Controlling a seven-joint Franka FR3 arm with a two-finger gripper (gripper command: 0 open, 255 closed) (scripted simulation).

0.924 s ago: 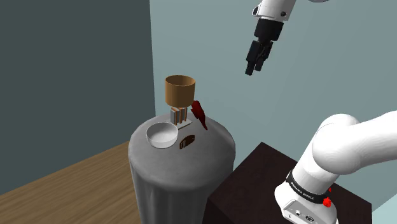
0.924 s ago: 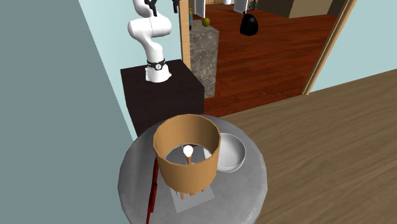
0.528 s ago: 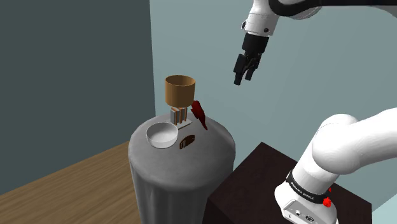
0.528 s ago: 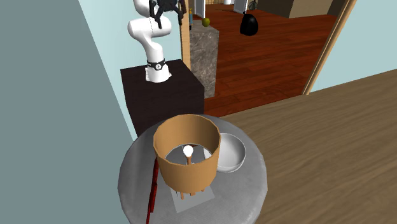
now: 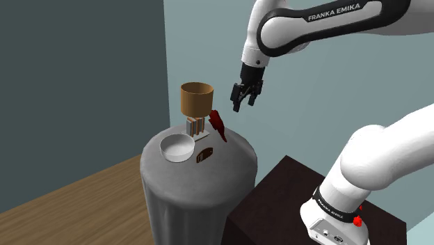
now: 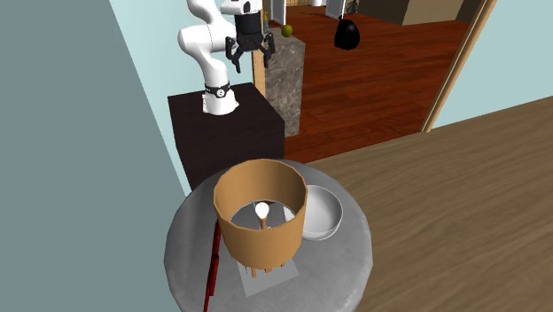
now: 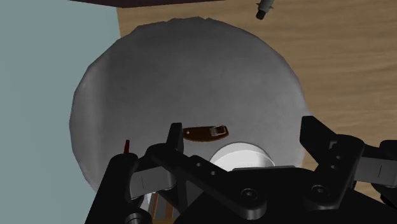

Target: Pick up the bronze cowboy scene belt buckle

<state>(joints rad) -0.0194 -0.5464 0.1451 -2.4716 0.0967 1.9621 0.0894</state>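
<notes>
Currently I read the gripper [image 5: 242, 104] as released and empty, hanging in the upper centre of the shoulder frame above the round grey worktop [image 5: 182, 174], where the brown belt buckle [image 5: 204, 155] lies flat just beside the white bowl [image 5: 176, 147].

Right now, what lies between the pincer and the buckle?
Only air. The wrist view looks from the open pincer straight to the buckle on bare table.

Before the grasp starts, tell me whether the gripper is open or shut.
Open. The gripper has its two black fingers wide apart in the wrist view; the second exterior view shows the same gap.
</notes>
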